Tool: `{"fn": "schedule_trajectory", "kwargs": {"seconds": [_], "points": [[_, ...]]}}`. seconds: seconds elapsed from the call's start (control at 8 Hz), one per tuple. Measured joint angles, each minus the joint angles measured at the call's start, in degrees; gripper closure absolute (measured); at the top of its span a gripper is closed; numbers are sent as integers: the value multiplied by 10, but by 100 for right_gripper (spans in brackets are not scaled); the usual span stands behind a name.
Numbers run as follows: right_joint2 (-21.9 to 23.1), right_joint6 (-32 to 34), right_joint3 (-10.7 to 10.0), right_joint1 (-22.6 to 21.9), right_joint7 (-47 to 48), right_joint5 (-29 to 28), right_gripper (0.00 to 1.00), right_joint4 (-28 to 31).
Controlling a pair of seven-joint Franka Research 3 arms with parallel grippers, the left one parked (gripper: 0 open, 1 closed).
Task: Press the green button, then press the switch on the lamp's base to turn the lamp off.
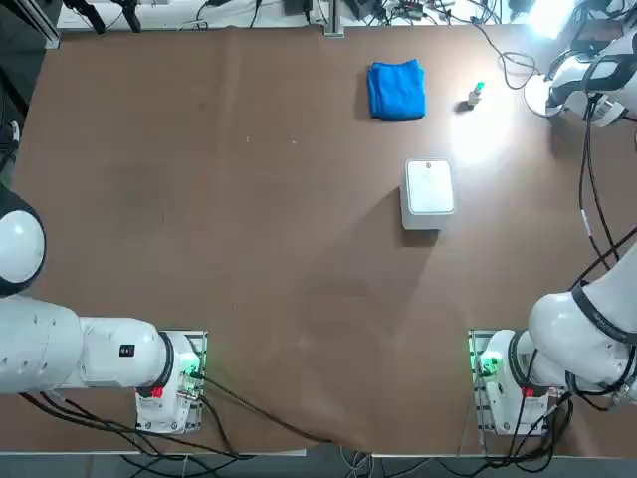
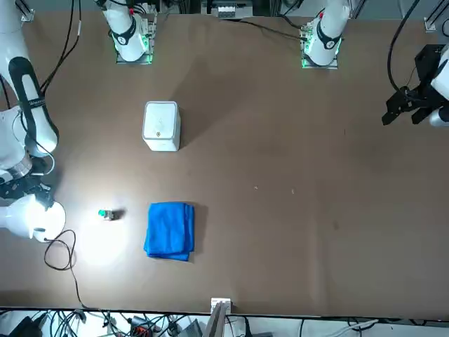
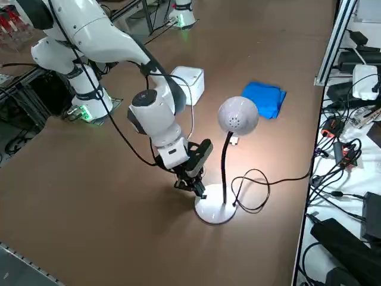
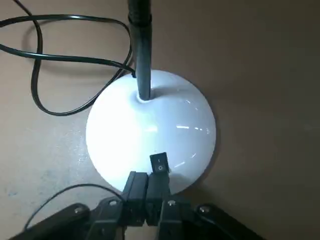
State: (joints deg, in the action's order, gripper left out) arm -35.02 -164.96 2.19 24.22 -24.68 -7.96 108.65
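The right gripper [image 4: 147,179] is shut, its two fingertips drawn together side by side with nothing between them. In the wrist view they are over the near part of the white base [image 4: 150,127], right by the switch [image 4: 159,162], a small black rocker set in that base. One fingertip looks to meet the switch's edge, though whether it truly touches or presses cannot be told. The lamp [image 3: 238,115] stands upright on the table [image 3: 119,208], its black neck rising from the base to a round white head, and its cable [image 3: 268,189] lies looped beside the base. The light is on: a bright glare lies on the table by the green button [image 1: 476,92]. That button is near the lamp, well apart from the gripper. The blue cloth [image 1: 396,91] and white box [image 1: 429,187] lie apart from the gripper too.
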Motion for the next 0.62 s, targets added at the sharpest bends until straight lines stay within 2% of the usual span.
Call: {"fn": "schedule_trajectory", "kwargs": {"seconds": [0.62], "points": [[-9,-23,0,0,0,0,99,1]]}}
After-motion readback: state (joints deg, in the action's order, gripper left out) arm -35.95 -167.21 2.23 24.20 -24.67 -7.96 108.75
